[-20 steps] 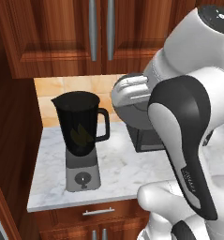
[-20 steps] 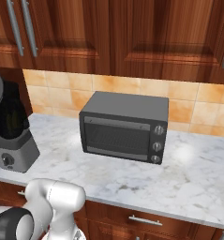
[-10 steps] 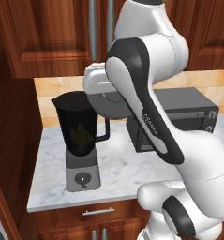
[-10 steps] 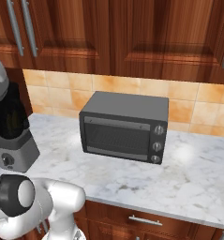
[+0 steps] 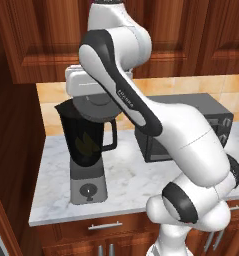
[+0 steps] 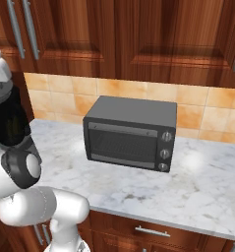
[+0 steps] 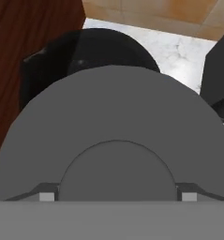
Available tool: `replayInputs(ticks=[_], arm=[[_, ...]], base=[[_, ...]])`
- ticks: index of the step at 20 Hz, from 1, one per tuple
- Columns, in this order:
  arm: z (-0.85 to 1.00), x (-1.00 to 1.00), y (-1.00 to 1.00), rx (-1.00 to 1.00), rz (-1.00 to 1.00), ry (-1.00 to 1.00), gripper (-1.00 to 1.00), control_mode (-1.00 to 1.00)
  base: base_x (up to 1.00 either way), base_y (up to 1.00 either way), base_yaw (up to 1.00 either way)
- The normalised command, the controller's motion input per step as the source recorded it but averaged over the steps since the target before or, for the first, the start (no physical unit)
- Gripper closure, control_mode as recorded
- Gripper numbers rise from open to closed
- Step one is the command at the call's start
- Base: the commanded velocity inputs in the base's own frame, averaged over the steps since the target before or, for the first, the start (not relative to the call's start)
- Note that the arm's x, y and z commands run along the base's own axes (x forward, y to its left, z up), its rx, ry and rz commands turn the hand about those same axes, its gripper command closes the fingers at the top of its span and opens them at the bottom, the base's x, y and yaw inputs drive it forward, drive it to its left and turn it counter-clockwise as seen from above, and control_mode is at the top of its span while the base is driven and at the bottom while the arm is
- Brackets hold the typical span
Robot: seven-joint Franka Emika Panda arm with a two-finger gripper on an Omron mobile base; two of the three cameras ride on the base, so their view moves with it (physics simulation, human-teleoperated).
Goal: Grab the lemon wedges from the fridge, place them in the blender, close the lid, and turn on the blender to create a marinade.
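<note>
Clearly the lid-closing step is in hand. The gripper (image 7: 117,199) holds the lid (image 7: 115,136) between wide-set jaws, which clasp it at its two sides, its flat face turned toward the hand camera and its raised centre near the fingertips. From the left base view the lid (image 5: 97,106) hangs roughly level just above the mouth of the blender (image 5: 86,145), a little toward the handle side, not yet seated. The blender stands upright near the left end of the marble surface (image 5: 131,180), its long axis vertical, spout to the left and handle to the right; its knob (image 5: 88,190) faces the front edge. Something yellowish shows faintly through the dark jar, probably the lemon wedges (image 5: 86,144), though I cannot be sure. In the hand view the jar's dark rim (image 7: 92,44) peeks out beyond the lid's far edge, so the lid looks offset. My judgement: the next move calls for centring the lid over the rim, lowering it flat, releasing, then reaching the knob. The toaster oven (image 6: 130,132) sits well apart to the right.
</note>
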Motion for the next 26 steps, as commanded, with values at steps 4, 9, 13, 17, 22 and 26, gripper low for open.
replayInputs(ticks=[4,9,13,17,22,26], arm=[[-0.07,0.62,0.38,-0.05,0.0,0.19,1.0,-1.0],[-0.11,0.41,0.33,-0.03,0.0,0.08,1.0,-1.0],[-0.09,0.27,0.13,0.0,0.0,0.0,1.0,-1.0],[-0.03,0.27,0.03,0.0,0.0,-0.04,1.0,-1.0],[-0.13,0.22,0.0,0.0,0.0,-0.07,1.0,-1.0],[-0.31,0.04,0.0,0.0,0.0,-0.04,1.0,-1.0]], base=[[0.0,0.0,0.0],[0.0,0.0,0.0],[0.0,0.0,0.0],[0.0,0.0,0.0],[0.0,0.0,0.0],[0.0,0.0,0.0]])
